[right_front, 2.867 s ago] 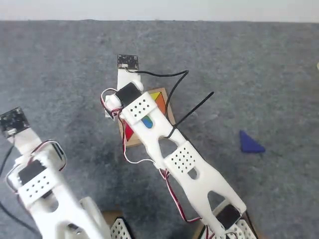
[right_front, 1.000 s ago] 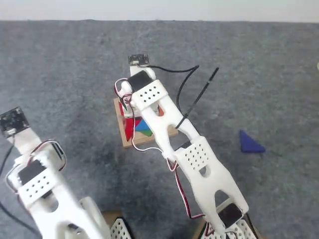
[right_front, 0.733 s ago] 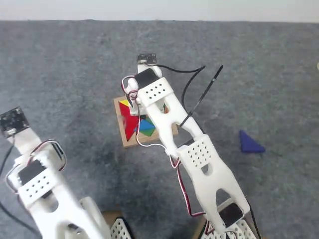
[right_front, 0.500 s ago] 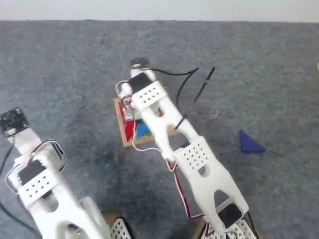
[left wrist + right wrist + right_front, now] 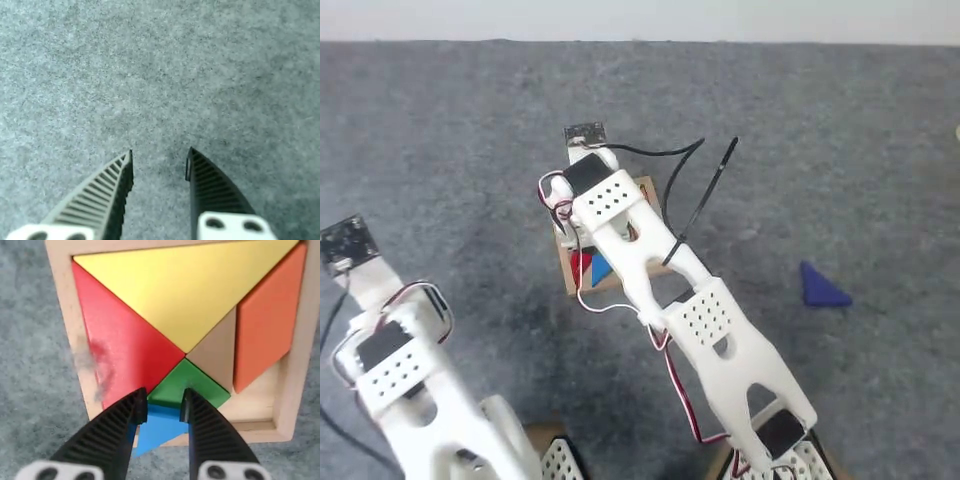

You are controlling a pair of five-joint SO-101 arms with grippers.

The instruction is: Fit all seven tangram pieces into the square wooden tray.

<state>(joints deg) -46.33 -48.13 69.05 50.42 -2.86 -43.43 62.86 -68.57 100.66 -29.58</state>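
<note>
R tool [image 5: 163, 399] clamped on blue piece [image 5: 161, 424] overhanging tray [image 5: 59, 315] rim, prob. to slide it beside green [image 5: 187, 382]; L tool [image 5: 159, 155] apart, idle over table [image 5: 200, 60].

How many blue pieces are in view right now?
2. A light blue piece is gripped by the right gripper at the edge of the tray; a dark blue triangle lies on the carpet, apart. The arm may hide others.

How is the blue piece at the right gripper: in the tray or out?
Partly out: the blue piece overhangs the tray's rim.
</note>
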